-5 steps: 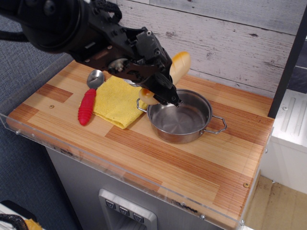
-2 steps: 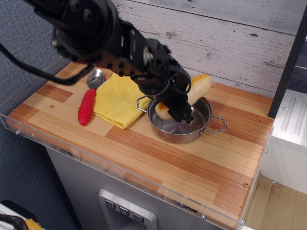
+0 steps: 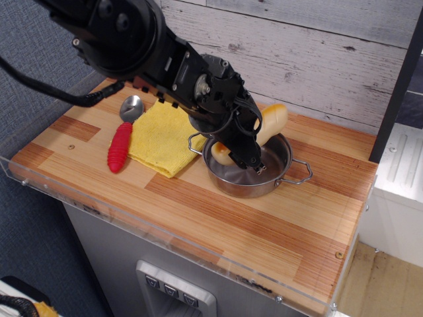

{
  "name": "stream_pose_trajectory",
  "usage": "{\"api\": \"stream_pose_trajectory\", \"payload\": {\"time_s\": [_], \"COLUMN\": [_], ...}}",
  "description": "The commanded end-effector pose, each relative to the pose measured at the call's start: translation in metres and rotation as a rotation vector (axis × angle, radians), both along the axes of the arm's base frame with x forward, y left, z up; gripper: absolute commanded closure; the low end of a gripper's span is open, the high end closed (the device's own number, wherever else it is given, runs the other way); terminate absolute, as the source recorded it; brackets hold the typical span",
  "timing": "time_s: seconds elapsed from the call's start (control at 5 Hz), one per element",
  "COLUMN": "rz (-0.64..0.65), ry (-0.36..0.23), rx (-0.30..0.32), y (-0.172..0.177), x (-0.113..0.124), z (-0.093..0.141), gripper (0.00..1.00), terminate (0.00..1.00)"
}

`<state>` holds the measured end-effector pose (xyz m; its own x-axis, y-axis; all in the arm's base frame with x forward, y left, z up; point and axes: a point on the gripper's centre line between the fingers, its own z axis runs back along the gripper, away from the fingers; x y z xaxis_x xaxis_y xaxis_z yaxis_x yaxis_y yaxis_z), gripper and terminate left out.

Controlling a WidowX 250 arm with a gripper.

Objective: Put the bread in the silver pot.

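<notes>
Nearest the camera, bare planks of the wooden counter (image 3: 218, 218) run up to the silver pot (image 3: 281, 178), which sits upright. Over the pot's bowl hangs the gripper (image 3: 250, 160), its fingers pinching the bread (image 3: 271, 122) partway along its length. That loaf slants across the pot: its lower, pale end dips inside near the left rim, though whether it touches the bottom is hard to tell, and its browner end rises past the far rim. Farther left lie a yellow cloth (image 3: 160, 139) and a spoon with a red ribbed handle.

Mock kitchen test setup: wooden countertop (image 3: 218, 211), plank wall (image 3: 317, 53), acrylic guard rim (image 3: 132, 221).
</notes>
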<state>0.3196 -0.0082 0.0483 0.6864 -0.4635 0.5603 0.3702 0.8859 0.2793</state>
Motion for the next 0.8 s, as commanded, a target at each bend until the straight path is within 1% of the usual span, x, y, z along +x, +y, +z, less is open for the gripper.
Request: {"api": "stream_pose_trajectory", "payload": {"time_s": [0.0,0.4,0.6], "rz": [0.031,0.045,0.059], "ry": [-0.028,-0.027,-0.089], "rx": [-0.002,0.0,-0.01], "y": [0.005,0.006,0.009], "x": [-0.012,-0.012,-0.013], "z": [0.014,0.018,0.036], "gripper": [0.0,0.0,0.0], "terminate": [0.0,0.0,1.0]}}
